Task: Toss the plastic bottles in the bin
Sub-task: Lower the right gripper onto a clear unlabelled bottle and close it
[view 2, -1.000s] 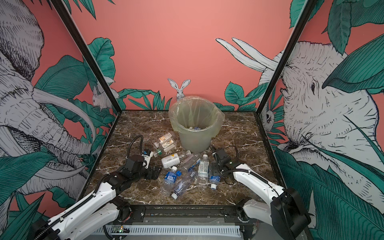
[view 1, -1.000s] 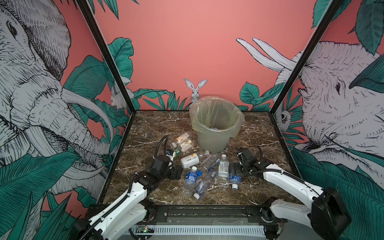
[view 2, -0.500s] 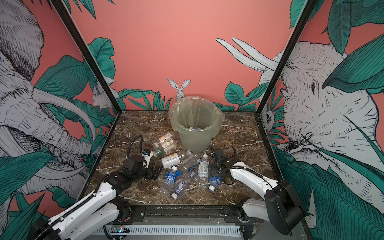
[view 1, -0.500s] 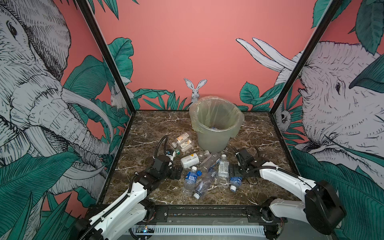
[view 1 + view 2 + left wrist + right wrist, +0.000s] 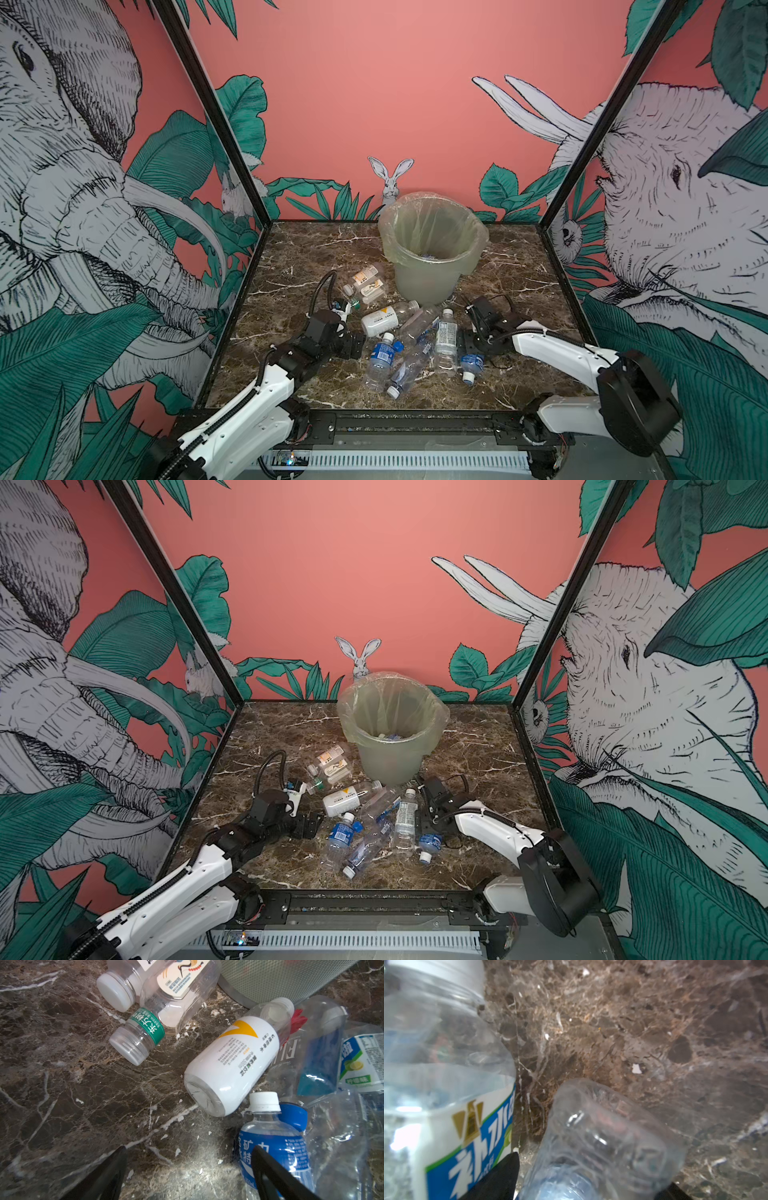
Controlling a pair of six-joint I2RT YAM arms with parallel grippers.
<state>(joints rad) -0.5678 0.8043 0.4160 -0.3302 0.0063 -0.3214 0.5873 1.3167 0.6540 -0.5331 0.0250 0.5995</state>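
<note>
The small blue-labelled bottle (image 5: 602,1142) lies on its side on the marble table (image 5: 291,266), its clear base ahead of the fingertips of the right gripper (image 5: 593,1169). The jaws stand either side of its body, but we cannot tell whether they already press it. Just beside one finger lies a taller bottle (image 5: 446,1095) with a white and blue label, close enough to get nipped too.

We judge the step in hand to be the grasp. We should squeeze gently, since thin plastic may buckle and slip out, then lift straight up before swinging to the bin (image 5: 424,282), which stands beyond the gripper, farther from the robot.

The left gripper (image 5: 187,1157) hangs released over bare table, another blue-labelled bottle (image 5: 274,1147) just beside one finger.
</note>
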